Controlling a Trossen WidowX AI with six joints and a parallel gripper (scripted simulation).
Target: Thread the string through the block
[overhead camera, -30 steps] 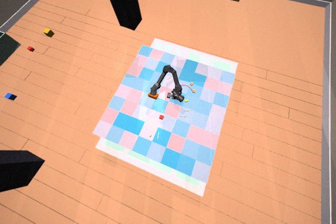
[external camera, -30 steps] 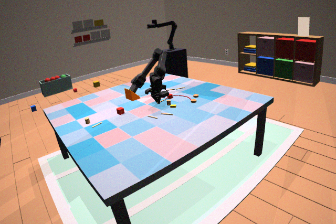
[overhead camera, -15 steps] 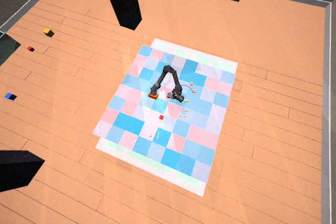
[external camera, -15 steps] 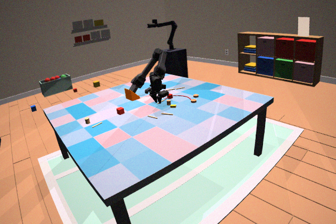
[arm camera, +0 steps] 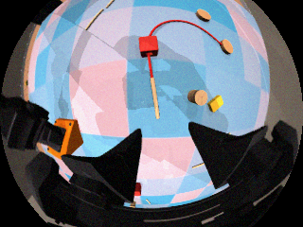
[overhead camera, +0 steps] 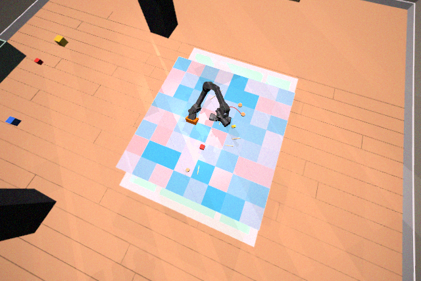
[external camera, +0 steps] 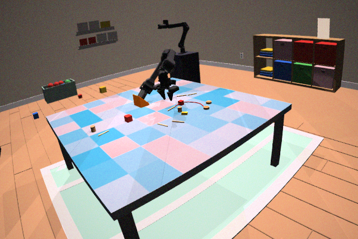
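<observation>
The red block (external camera: 180, 102) (arm camera: 149, 46) stands on the table. The red string curves from the round wooden button (overhead camera: 243, 114) (external camera: 206, 107) (arm camera: 227, 46) to the block's far side in the wrist view and comes out at its near side. The thin wooden stick (external camera: 172, 108) (arm camera: 154, 97) on the string's end lies on the table away from the block, with a short length of string between them. My gripper (external camera: 167, 98) (arm camera: 165, 129) is open and empty, above the table, beyond the stick's free end. The arm hides the block in the top view.
A wooden cylinder (external camera: 179, 109) (arm camera: 201, 97) and yellow piece (overhead camera: 233, 126) (external camera: 184, 113) (arm camera: 216, 103) stand near the stick. A second button (overhead camera: 239, 104) (external camera: 208, 102) (arm camera: 204, 14) lies near the string's button. Several loose sticks and a red cube (overhead camera: 202, 147) (external camera: 128, 118) lie farther off.
</observation>
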